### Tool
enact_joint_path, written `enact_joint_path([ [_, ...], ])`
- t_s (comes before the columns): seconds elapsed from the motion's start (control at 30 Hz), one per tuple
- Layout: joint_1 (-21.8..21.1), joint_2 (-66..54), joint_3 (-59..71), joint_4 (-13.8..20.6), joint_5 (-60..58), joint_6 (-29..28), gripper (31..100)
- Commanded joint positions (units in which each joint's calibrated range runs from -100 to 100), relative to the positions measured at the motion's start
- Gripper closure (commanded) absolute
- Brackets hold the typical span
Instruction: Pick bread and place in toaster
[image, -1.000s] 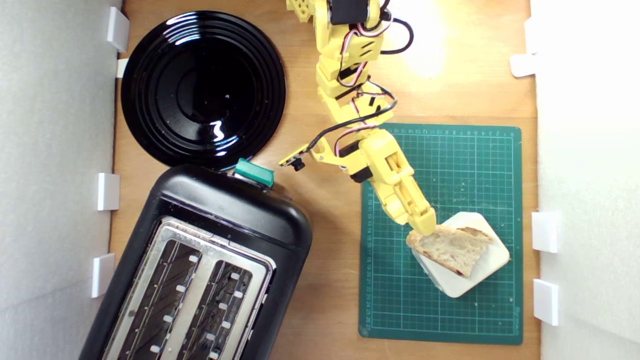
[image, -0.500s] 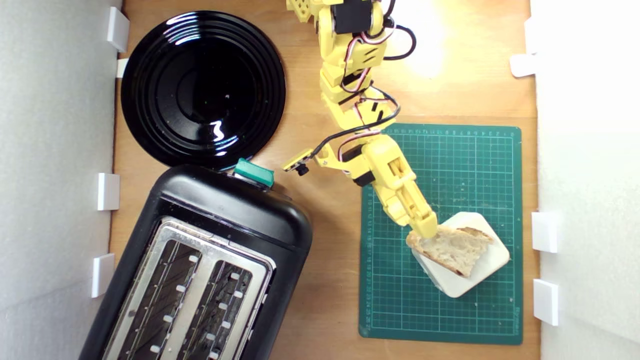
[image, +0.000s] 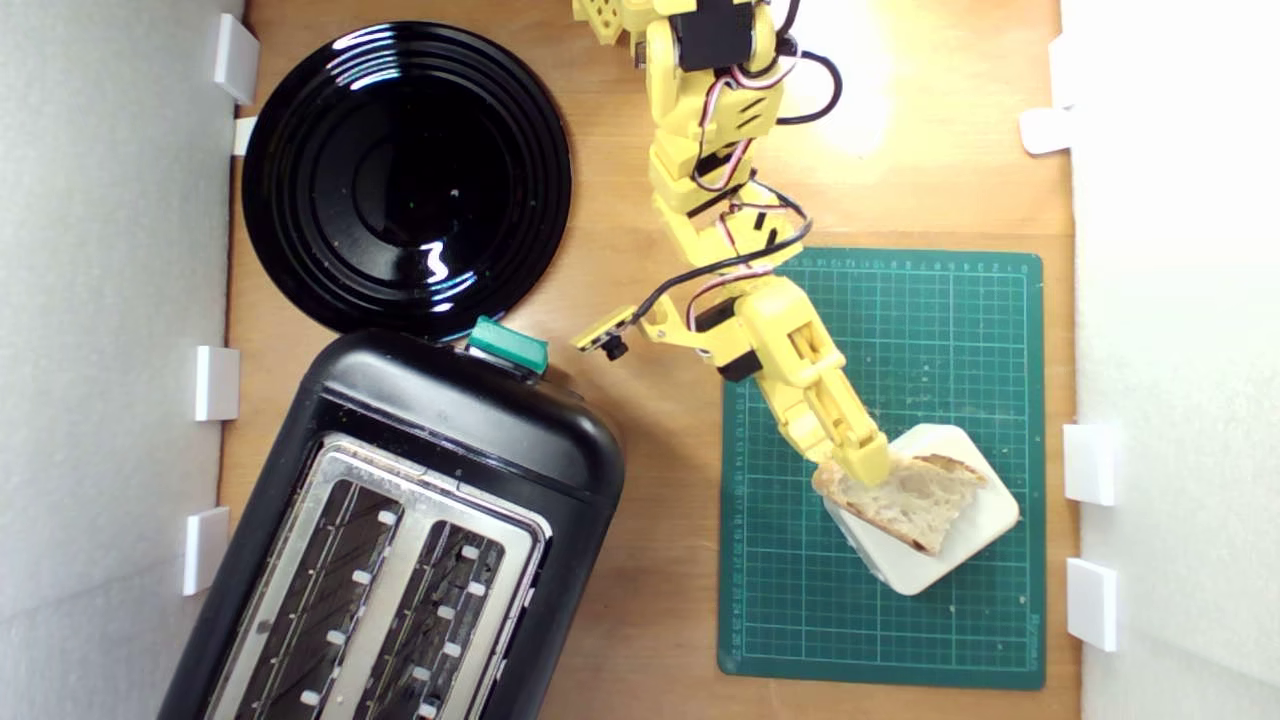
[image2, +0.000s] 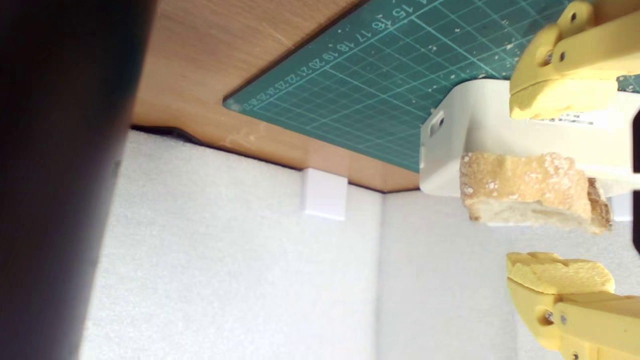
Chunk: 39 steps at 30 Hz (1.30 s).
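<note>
White foam walls (image: 110, 400) box in your workspace on both sides, with small white blocks (image: 217, 383) fixed along their base, and the floor between them is a warm wooden board (image: 660, 560) with a bright glare at about one o'clock in the exterior view. Starting nearest your wrist camera, you see the gripper (image2: 562, 185) spread wide, one yellow fingertip (image2: 560, 97) against the white rounded-square block (image2: 480, 125) and the other (image2: 560, 275) hanging clear of everything, with the bread (image2: 530, 187) between them and not yet pinched. In the exterior view the bread (image: 905, 500) lies flat on that block (image: 985, 525), which sits at about four o'clock on the green cutting mat (image: 930, 330), crumbs dotting its grid. Your gripper (image: 862, 462) meets the slice at its edge toward the exterior view's left. Farther out, well apart across bare wood, the toaster (image: 440, 420) fills the seven o'clock corner, tilted, both slots open upward in its silver top plate and the teal lever (image: 508, 346) on its end toward the plate. Beyond it, at eleven o'clock, the glossy black plate (image: 405, 180) just touches the toaster's edge.
</note>
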<state>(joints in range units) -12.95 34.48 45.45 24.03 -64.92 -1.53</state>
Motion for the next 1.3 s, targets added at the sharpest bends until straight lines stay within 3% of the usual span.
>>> enact_joint_path([
  [0.0, -1.6, -0.9, -3.9, -2.2, 3.1, -0.2, 41.9],
  [1.13, -3.2, 2.9, -10.4, -2.4, 4.1, -0.1, 42.1],
  [1.27, -3.3, 2.9, -10.4, -2.4, 4.1, 0.1, 49.0],
])
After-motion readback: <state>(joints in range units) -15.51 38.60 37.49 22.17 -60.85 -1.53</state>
